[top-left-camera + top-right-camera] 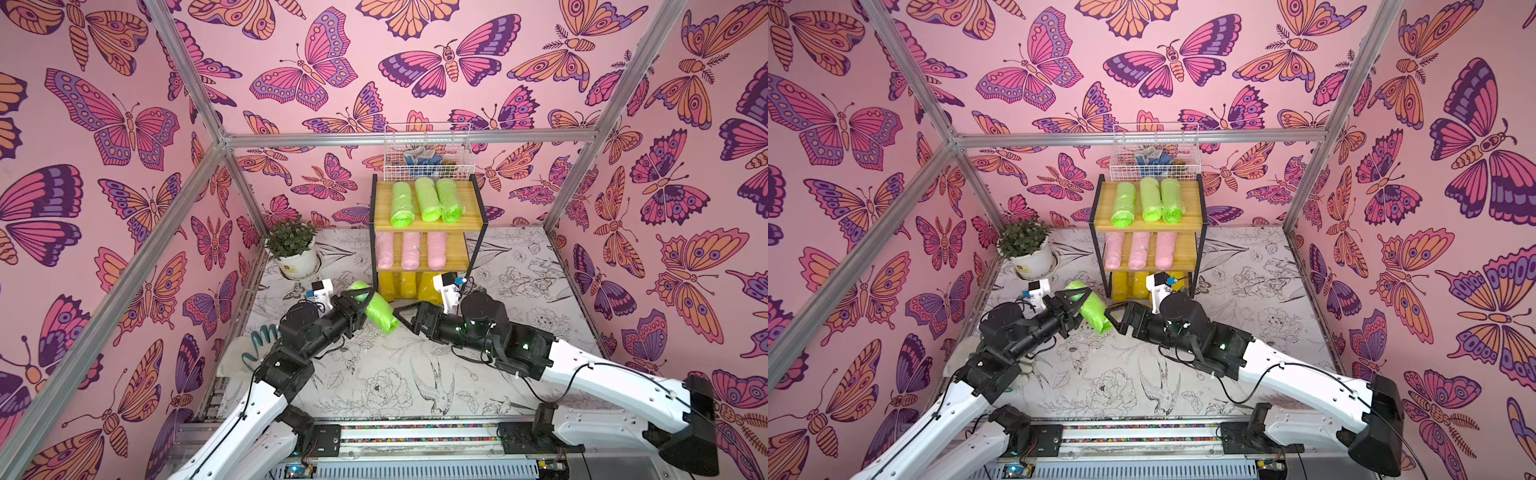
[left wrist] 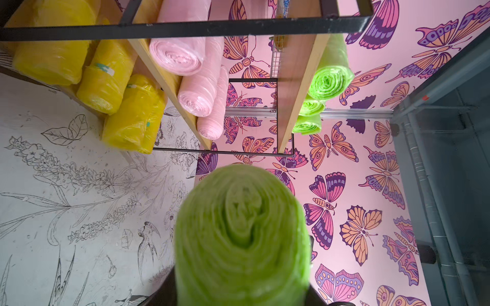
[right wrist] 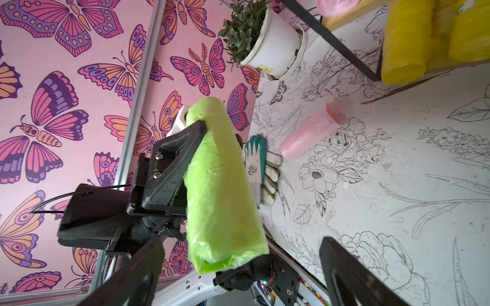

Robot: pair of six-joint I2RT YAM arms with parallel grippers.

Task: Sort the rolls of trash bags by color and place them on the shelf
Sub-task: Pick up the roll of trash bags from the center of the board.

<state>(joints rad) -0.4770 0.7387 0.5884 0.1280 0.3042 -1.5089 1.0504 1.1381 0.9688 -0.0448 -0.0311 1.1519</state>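
Note:
My left gripper [image 1: 365,305] is shut on a lime green roll [image 1: 376,311] and holds it tilted above the table, in front of the shelf [image 1: 428,226]. Seen end-on, the green roll [image 2: 242,238] fills the lower middle of the left wrist view. My right gripper [image 3: 241,254] is open, with the lower end of the green roll [image 3: 222,185] between its spread fingers and no contact showing. On the shelf, three green rolls [image 1: 428,199] lie on the top tier, three pink rolls [image 1: 411,249] on the middle and yellow rolls [image 1: 405,284] on the bottom. A loose pink roll [image 3: 310,135] lies on the table.
A potted plant [image 1: 295,253] stands left of the shelf. A white wire basket [image 1: 428,153] hangs on the wall above it. A teal and white glove [image 3: 256,164] lies by the loose pink roll. The glove rests on another glove near the left wall.

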